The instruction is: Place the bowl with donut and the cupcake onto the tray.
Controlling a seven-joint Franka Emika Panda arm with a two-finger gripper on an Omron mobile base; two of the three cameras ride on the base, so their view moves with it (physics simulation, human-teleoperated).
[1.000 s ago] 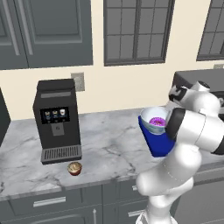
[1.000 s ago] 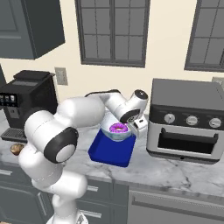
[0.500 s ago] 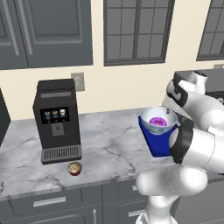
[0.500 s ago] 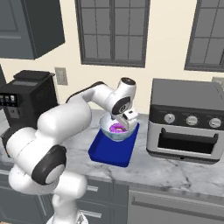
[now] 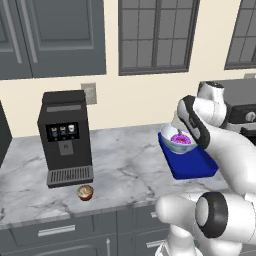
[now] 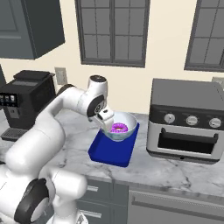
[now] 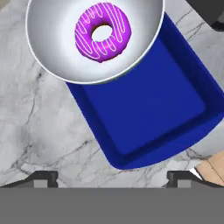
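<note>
Here the bowl (image 7: 94, 41), a wide, glossy, pale bluish-white round dish, sits on the far end of the deep-blue rectangular tray (image 7: 153, 113), its rim hanging a little past the tray's low edge, and the small ring donut (image 7: 103, 31) with bright purple-magenta icing and thin white stripes lies inside it. The gripper (image 7: 114, 177) hovers above the tray's near end with its dark fingertips (image 7: 43, 176) spread wide and holding nothing. The tiny cupcake (image 5: 85, 192), dark wrapper and tan swirled top, stands on the marble counter (image 5: 125, 165) well to the left, just in front of the black coffee machine (image 5: 65, 137).
</note>
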